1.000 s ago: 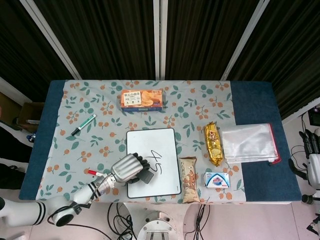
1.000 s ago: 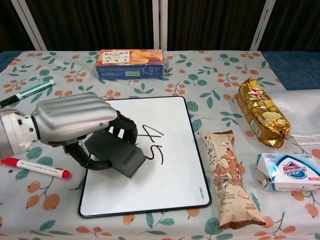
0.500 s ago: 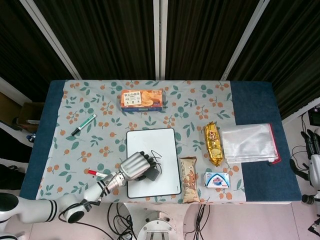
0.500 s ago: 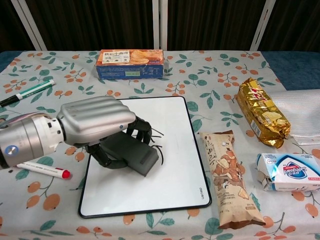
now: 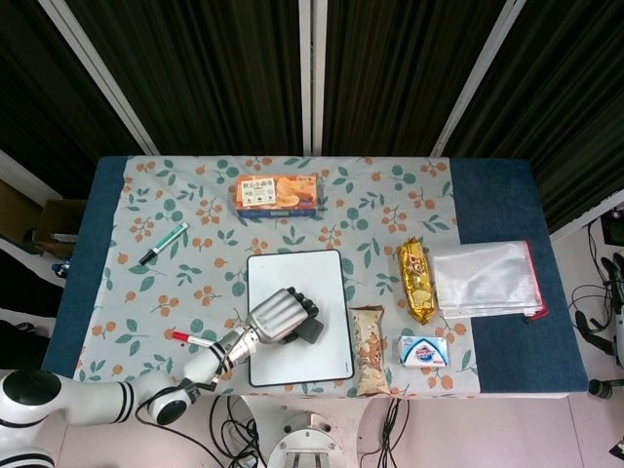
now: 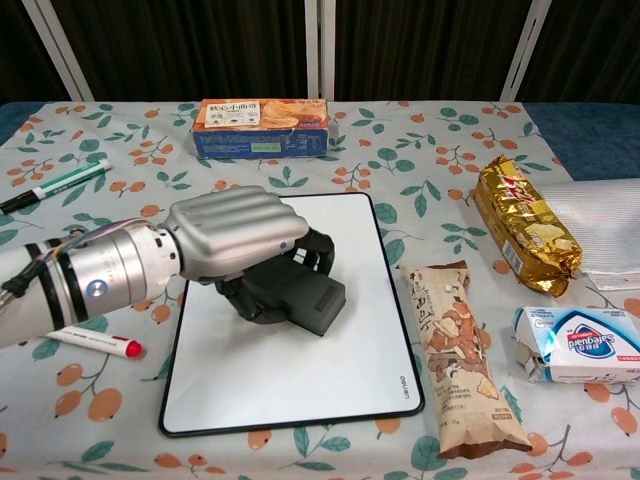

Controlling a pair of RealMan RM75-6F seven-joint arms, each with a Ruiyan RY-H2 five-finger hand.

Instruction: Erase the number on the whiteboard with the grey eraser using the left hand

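The left hand (image 6: 235, 235) covers most of the eraser (image 6: 305, 295) and the whiteboard (image 6: 290, 385) beneath. The right hand (image 5: 618, 283) is cut off by the frame edge (posture indeterminate).

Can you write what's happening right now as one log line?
left hand: grips grey eraser | eraser: on whiteboard | number: none visible | right hand: barely visible

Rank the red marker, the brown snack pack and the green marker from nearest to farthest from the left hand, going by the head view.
From the left hand:
1. Brown snack pack, just off the whiteboard's right edge.
2. Red marker, left of the board, only slightly farther.
3. Green marker, far left and toward the back, clearly farthest.
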